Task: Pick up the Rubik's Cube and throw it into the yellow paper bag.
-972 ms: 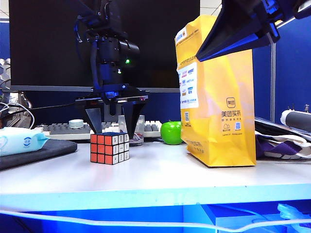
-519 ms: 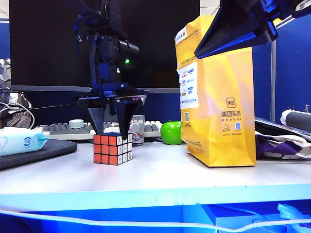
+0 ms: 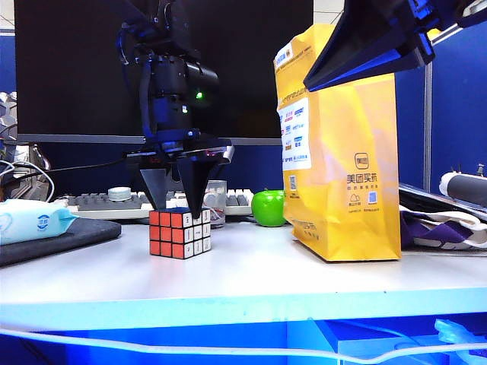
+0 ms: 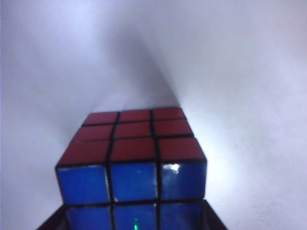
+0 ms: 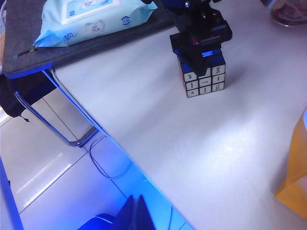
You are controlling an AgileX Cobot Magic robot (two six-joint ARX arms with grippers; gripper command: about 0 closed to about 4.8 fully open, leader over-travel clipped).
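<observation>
1. Cube (image 3: 179, 233) sits flat on the surface (image 3: 251, 277), toward its left half and back from the front edge; the bag (image 3: 342, 152) stands upright toward the right side, well apart from it.
2. My left tool (image 3: 179, 209) comes straight down over the cube, one finger at each side of its top layer. The jaws look closed against it, partly open only by the cube's own width, so I judge I have a hold, though only on the upper part.
3. In my left wrist view the cube (image 4: 134, 165) fills the lower frame, blue face up toward the camera, squarely between the fingers.
4. My right tool (image 3: 373, 46) hangs in front of the bag, near its mouth. Its fingers point down and hold nothing; they are fully shut.
5. To do this step well, I should keep the squeeze firm and even before lifting, because the hold is shallow and a tilt could let the cube pivot out.
6. Then lift straight up, clear the bag's rim with room, and keep away from my right arm.
</observation>
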